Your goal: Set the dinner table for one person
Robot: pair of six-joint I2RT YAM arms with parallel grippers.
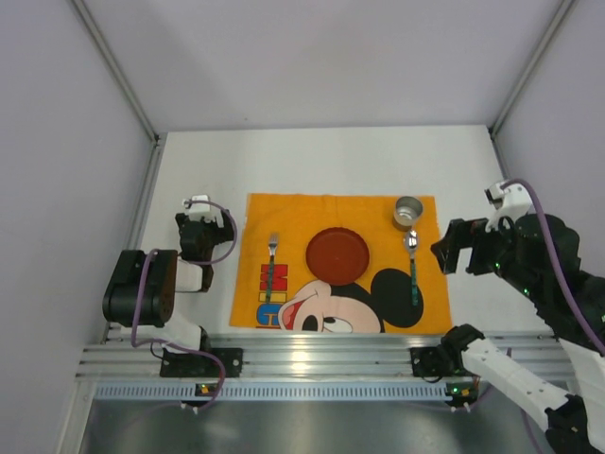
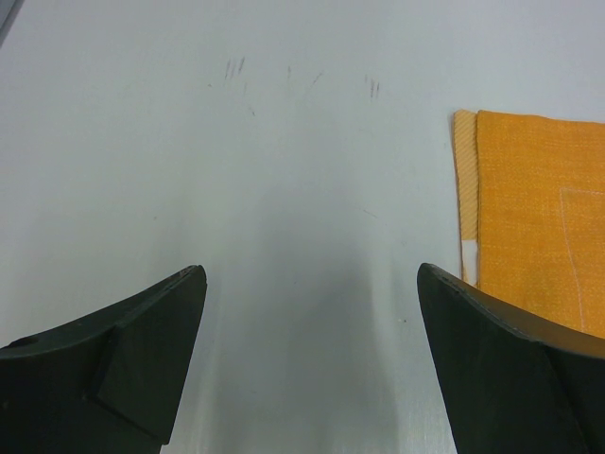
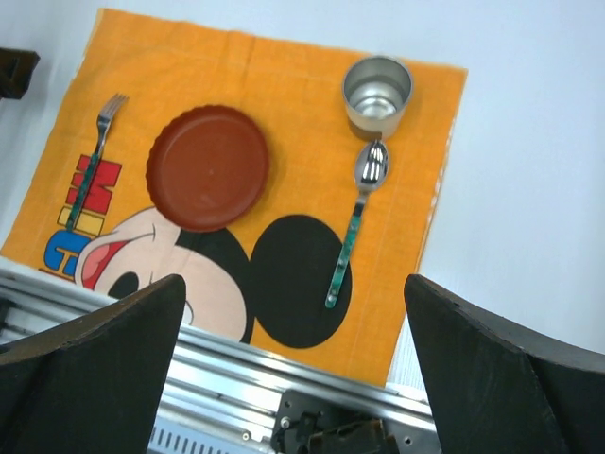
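Note:
On the white dinner table lies an orange Mickey Mouse placemat. A red-brown plate sits at its middle, a fork to the left, a green-handled spoon to the right and a metal cup at the far right corner. My left gripper hangs open and empty over bare table, left of the placemat. My right gripper is raised, open and empty, at the mat's right edge. From it I see the plate, fork, spoon and cup.
A ribbed aluminium rail runs along the near edge and carries both arm bases. Pale lilac walls close in the left, back and right sides. Bare white tabletop lies right of the mat and behind it.

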